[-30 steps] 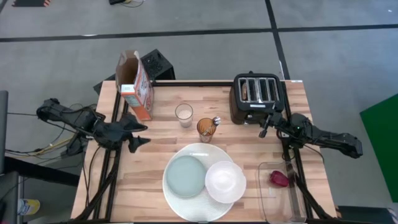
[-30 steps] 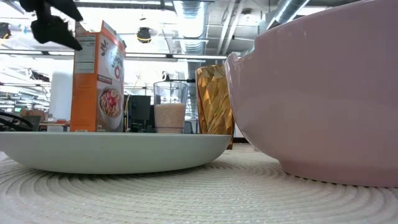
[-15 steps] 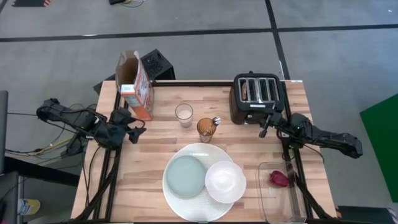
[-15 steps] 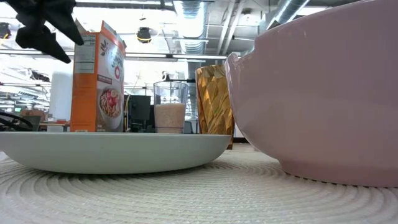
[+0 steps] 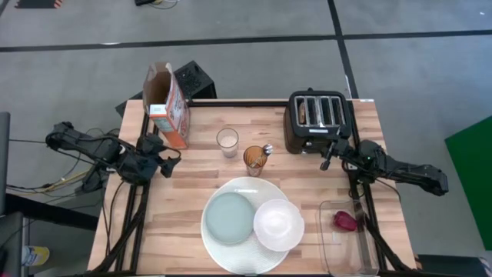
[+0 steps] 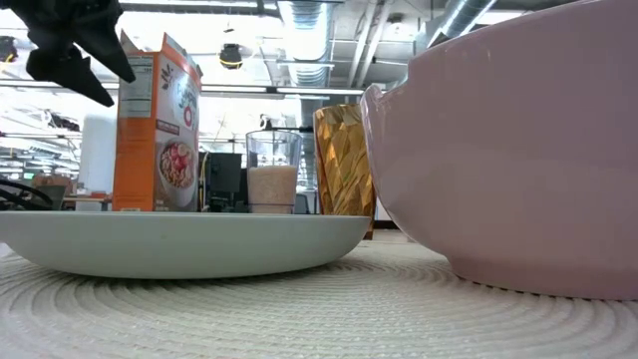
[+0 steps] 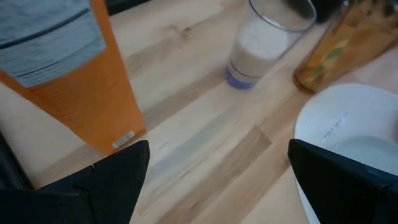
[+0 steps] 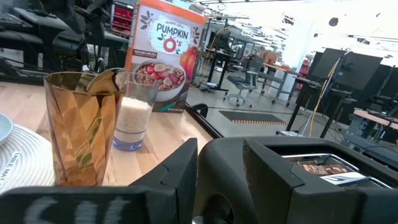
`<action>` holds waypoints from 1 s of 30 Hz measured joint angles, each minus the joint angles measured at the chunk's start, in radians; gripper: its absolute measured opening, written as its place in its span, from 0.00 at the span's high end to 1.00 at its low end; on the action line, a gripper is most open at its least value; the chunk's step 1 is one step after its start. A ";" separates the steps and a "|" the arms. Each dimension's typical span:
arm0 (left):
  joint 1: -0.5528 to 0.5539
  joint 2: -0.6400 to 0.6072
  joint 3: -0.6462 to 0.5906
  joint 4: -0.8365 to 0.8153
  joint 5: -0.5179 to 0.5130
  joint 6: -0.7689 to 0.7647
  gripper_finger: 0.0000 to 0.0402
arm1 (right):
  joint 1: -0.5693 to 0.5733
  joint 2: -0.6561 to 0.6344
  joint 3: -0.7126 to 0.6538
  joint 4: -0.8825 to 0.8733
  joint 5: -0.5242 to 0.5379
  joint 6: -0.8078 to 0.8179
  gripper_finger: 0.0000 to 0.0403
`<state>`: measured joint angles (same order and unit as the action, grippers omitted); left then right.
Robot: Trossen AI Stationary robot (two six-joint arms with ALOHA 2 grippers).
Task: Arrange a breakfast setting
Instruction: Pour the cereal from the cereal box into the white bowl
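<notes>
At the left of the high view, your left tool hovers wide open over the bench edge, just below the orange cereal box. Moving right: a glass of pale grains, an amber tumbler holding the metal spoon. Lower centre sits the large round white placemat, carrying the smaller pale grey-blue plate and the white bowl — side by side. Upper right, the black toaster holds the brown toast slice. Your right tool waits just below it — part open. Lower right, the dark red fruit lies in a clear tray.

left gripper drawn back toward cereal box
</notes>
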<state>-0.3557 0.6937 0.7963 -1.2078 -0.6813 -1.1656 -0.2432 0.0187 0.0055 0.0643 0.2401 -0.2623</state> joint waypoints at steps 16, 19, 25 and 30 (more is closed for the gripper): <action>0.000 0.033 0.000 -0.180 -0.197 -0.269 0.08 | 0.000 0.000 0.000 0.000 0.000 0.000 0.63; 0.000 0.061 0.000 -0.180 -0.212 -0.264 0.08 | 0.000 0.000 0.000 0.000 0.000 0.000 0.63; 0.015 0.130 0.000 -0.190 -0.257 -0.302 0.08 | 0.000 0.000 0.000 0.000 0.000 0.000 0.63; 0.073 0.194 0.000 -0.202 -0.243 -0.310 0.08 | 0.000 0.000 0.000 0.000 0.000 0.000 0.63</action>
<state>-0.2829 0.8873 0.7963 -1.4096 -0.9245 -1.4755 -0.2431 0.0185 0.0056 0.0643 0.2401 -0.2620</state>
